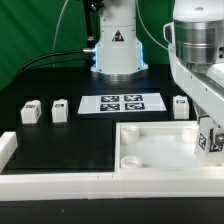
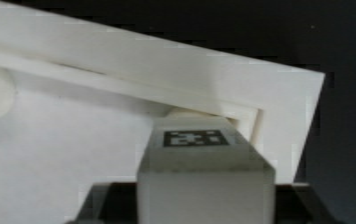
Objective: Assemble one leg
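Observation:
My gripper (image 1: 208, 132) is shut on one white leg (image 1: 211, 141) with a black-and-white tag, at the exterior view's right. It holds the leg upright over the near right corner of the big white panel (image 1: 160, 152). In the wrist view the leg (image 2: 200, 165) fills the space between the dark fingers (image 2: 114, 200), its tagged end pointing at the panel's corner recess (image 2: 246, 112). I cannot tell whether the leg touches the panel. Three more legs lie on the black table: two at the left (image 1: 30, 110) (image 1: 59, 108) and one at the right (image 1: 181, 105).
The marker board (image 1: 120, 102) lies flat behind the panel, in front of the arm's base (image 1: 115, 50). A white L-shaped fence (image 1: 40, 182) runs along the table's front edge and left corner.

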Motion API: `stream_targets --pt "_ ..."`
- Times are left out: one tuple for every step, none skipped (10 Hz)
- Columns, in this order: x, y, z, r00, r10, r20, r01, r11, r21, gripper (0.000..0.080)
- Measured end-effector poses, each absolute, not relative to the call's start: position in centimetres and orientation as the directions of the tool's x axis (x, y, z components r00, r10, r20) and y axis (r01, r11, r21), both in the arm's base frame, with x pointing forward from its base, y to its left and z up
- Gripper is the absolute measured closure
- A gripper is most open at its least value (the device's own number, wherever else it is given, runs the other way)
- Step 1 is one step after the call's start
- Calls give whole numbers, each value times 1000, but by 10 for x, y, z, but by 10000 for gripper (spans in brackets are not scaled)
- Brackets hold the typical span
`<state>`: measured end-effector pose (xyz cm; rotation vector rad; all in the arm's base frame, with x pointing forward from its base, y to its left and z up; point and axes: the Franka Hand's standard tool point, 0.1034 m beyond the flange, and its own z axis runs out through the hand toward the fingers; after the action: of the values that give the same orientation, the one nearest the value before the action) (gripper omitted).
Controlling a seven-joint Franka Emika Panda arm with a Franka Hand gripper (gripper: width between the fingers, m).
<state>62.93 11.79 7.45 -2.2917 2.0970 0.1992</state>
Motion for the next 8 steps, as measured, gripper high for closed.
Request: stream_targets --pt "630 118 75 -37 -994 -108 -997 29 71 508" --pt "631 118 75 -132 -986 -98 -989 125 76 508" --pt "632 117 75 -232 -969 -87 -971 225 83 507" --pt "632 118 76 -288 -954 -80 -956 281 85 507" --pt "632 117 76 -299 -951 -83 -953 292 85 507" --pt "632 117 76 -297 -951 -84 -953 290 85 507" --pt "632 117 76 -273 -958 -85 -960 266 82 507" --pt "632 118 76 -266 -960 -86 -962 259 82 435"
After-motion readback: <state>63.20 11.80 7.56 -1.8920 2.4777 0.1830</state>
